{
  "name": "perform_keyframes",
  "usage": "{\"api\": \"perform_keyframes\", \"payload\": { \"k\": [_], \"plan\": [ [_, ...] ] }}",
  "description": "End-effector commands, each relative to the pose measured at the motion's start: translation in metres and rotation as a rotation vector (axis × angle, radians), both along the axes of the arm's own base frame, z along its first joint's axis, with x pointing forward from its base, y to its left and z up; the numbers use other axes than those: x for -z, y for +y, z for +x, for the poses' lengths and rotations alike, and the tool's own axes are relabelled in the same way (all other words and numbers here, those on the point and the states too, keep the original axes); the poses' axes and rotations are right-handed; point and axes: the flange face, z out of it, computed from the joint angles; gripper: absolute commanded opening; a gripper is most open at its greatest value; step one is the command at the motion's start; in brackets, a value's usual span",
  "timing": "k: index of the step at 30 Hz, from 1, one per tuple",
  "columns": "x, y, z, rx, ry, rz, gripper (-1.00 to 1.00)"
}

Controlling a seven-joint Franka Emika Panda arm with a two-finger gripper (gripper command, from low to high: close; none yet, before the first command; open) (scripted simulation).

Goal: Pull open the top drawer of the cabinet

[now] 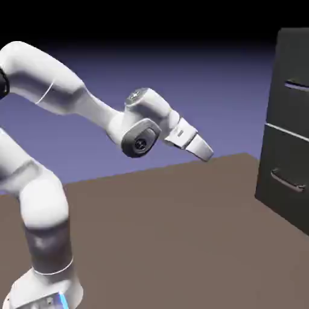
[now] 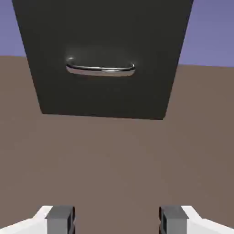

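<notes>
One silver handle [image 1: 297,86] fronts the closed top drawer [image 1: 289,111], apart from open jaws.

A plain blue-violet backdrop [image 1: 199,96], black along its top, meets brown flooring [image 1: 157,241].

At three o'clock in the exterior view, you see a smooth, matt dark cabinet [image 1: 283,139] with a glossy, metallic lower handle [image 1: 288,181]; your desk [image 1: 163,241] looks matt brown.

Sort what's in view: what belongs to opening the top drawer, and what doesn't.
For the job:
- cabinet
- top drawer
- its bar handle
- claw

Not needed:
- lower drawer
- its handle
</notes>
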Motion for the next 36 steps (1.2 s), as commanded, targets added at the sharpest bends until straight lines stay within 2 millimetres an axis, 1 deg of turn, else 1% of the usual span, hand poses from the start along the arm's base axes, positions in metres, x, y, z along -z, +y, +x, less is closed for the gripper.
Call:
{"api": "perform_keyframes", "payload": {
  "k": [1,6,10,15,19,23,27,31,36],
  "plan": [
    [-0.014,-0.003,0.004,0.027,-0.03,0.009,0.0],
    [-0.082,-0.012,0.017,0.143,-0.177,0.055,0.0],
    [-0.131,-0.011,0.024,0.214,-0.289,0.094,0.0],
    [-0.182,0.0,0.032,0.279,-0.416,0.147,0.0],
    [-0.215,0.015,0.041,0.312,-0.505,0.194,0.0],
    [-0.238,0.033,0.053,0.332,-0.58,0.246,0.0],
    [-0.252,0.053,0.07,0.343,-0.639,0.306,0.0],
    [-0.257,0.072,0.092,0.347,-0.682,0.375,0.0],
    [-0.252,0.092,0.125,0.351,-0.713,0.474,0.0]
  ]
}}
